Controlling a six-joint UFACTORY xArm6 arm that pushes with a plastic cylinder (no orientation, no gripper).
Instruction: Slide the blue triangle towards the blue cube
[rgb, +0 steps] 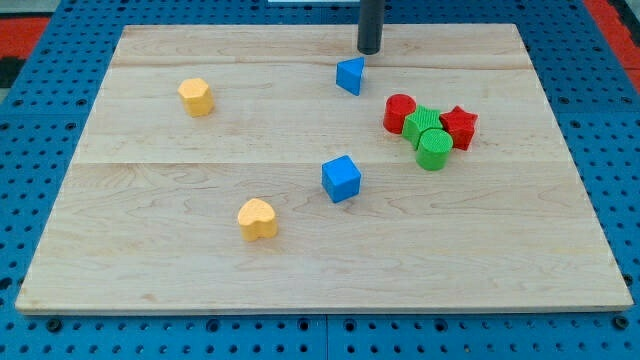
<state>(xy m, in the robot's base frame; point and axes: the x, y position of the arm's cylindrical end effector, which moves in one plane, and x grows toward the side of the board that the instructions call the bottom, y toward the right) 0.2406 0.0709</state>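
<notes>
A: Where's the blue triangle (350, 75) sat?

B: Far side of the counter (150, 280), just near-left of my tip (370, 51). Blue cube (341, 179) is found nearer, nothing between; red and green blocks are clustered right. No end effector is fitted, just the rod.

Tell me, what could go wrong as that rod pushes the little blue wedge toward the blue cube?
My tip sits just above and slightly right of the blue triangle. An off-centre push could spin the wedge or let it slip sideways, missing the blue cube. If it veers to the view's right, it may knock the red cylinder in the nearby cluster.
</notes>
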